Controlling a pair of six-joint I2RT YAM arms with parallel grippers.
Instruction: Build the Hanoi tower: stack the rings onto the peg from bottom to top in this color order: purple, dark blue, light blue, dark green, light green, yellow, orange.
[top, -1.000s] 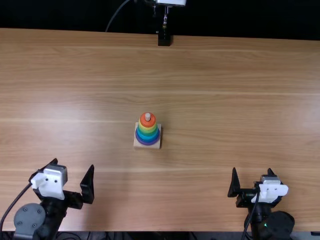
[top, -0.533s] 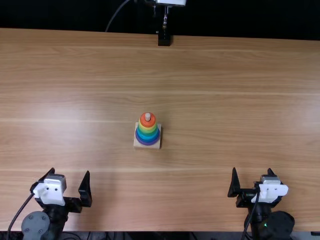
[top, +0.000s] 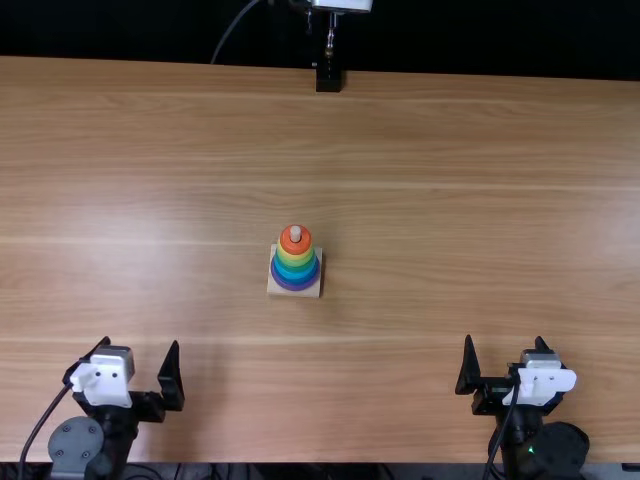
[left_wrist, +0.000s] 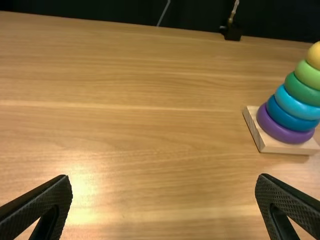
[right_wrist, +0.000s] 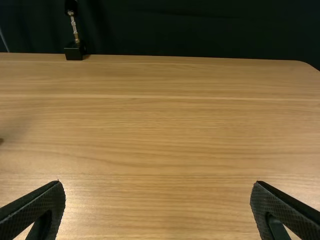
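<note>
All seven rings look stacked in the asked order, so the step in hand, as I judge it, is simply to finish: both arms should rest well back and leave the tower (top: 295, 265) alone. It stands upright near the middle of the desk (top: 450, 200), with purple (left_wrist: 287, 134) lowest on the wooden base (left_wrist: 281, 147), then dark blue, light blue, dark green, light green and yellow (left_wrist: 315, 56), and orange (top: 296, 248) on top around the pale peg (top: 295, 233). Any last retreat is best done slowly and away from the base, since a brush could slide it; pressing or regrasping the rings would add risk for no gain. The left gripper (top: 141, 343) has its fingers spread wide, holding nothing; the right gripper (top: 504, 339) likewise, its fingers wide apart and touching nothing, well apart from the tower
</note>
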